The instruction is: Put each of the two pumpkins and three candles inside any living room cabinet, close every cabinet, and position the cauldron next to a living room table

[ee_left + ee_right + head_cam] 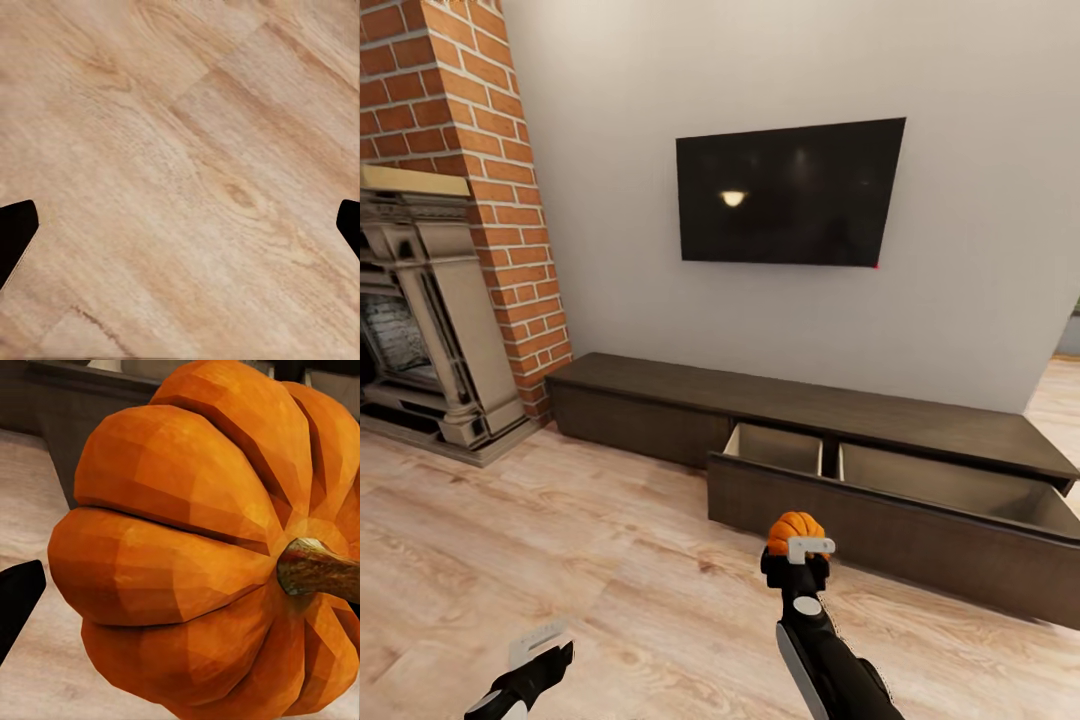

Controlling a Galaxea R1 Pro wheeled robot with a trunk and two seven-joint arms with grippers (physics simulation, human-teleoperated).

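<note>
Head view has the right gripper [797,548] raised over the light wood plank floor [560,560], pinching an orange pumpkin [796,530] between its fingers. Just beyond the gripper and a little to its right stands the cabinet [810,410], a long, low, dark brown unit against the pale wall. One wide drawer [890,520] of it is pulled out toward the gripper, showing two pale compartments side by side with a divider between them; the gripper and pumpkin hang in front of the drawer's dark front panel, short of its opening. What lies inside the compartments cannot be told from this angle. Above the cabinet a dark TV [790,192] is mounted on the wall, and far to the left of the gripper rises the red brick fireplace [450,200] with its pale carved surround.

Right wrist view shows the pumpkin [202,547] up close, ribbed and bright orange, its brown stem [315,570] pointing sideways; one dark fingertip [16,596] shows at the edge beside it, and the cabinet's dark front [75,412] lies behind.

The left gripper [540,650] hangs low near the floor, well apart from the right one and from the cabinet. In the left wrist view its two dark fingertips [15,232] sit at opposite edges, spread wide with bare plank floor [187,180] between them.
</note>
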